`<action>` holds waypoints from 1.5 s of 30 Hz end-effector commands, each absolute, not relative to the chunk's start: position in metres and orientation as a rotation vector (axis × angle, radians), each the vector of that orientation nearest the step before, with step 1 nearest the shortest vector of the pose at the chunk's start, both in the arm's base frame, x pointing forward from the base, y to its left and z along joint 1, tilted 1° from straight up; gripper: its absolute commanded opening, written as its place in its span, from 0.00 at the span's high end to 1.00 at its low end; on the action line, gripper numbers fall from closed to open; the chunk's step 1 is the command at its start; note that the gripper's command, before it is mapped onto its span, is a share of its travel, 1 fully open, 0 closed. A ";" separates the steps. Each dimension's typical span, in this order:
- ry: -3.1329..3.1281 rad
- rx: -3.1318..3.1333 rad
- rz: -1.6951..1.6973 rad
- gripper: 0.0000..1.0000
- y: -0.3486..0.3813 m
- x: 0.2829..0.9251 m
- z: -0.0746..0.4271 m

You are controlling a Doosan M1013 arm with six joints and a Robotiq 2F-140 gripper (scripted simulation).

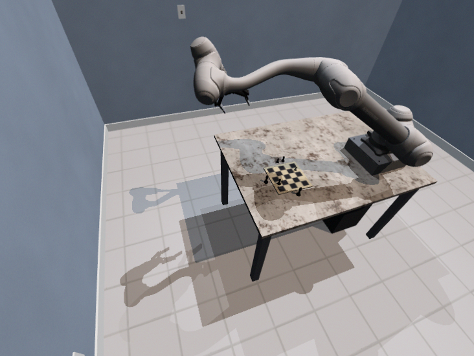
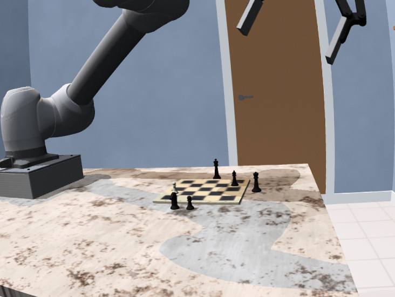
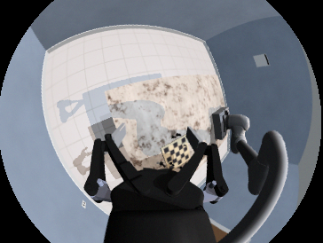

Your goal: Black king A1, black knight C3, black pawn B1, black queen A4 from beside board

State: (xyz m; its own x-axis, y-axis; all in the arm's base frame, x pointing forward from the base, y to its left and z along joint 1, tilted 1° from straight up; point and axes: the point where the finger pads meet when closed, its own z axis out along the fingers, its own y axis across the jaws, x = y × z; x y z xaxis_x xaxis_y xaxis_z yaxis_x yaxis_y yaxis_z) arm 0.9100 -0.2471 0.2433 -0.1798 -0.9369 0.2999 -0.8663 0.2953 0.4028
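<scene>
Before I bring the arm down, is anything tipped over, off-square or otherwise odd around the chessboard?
Nothing stands out. The chessboard lies flat on the table, and every piece in view stands upright, on the board or beside it. The end effector hangs open and empty, high above the table's far edge, well clear of the pieces.

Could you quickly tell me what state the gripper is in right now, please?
Gripper: open, fingers spread wide, holding nothing, high above the table.
</scene>
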 end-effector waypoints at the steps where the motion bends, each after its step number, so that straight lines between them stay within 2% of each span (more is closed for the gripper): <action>1: -2.234 1.413 -0.264 0.00 -0.258 0.892 0.205; 4: -2.337 1.237 -0.329 0.00 -0.265 0.876 0.176; 7: -2.337 1.237 -0.329 0.00 -0.265 0.876 0.176; 11: -2.476 0.874 -0.454 0.00 -0.272 0.843 0.128; 22: -2.515 0.107 -0.677 0.00 -0.269 0.778 0.056; 24: -2.515 0.107 -0.677 0.00 -0.269 0.778 0.056; 25: -2.476 -0.106 -0.729 0.00 -0.267 0.765 0.045; 34: -2.226 -0.681 -0.845 0.00 -0.255 0.721 0.013; 45: -1.769 -1.211 -0.908 0.00 -0.243 0.687 -0.004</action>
State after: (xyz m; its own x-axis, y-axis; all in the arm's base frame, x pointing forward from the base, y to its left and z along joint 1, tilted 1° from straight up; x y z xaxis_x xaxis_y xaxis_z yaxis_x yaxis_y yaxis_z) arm 0.6982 -0.2465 0.0010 -0.3817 0.3508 0.8551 0.8799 0.4212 0.2200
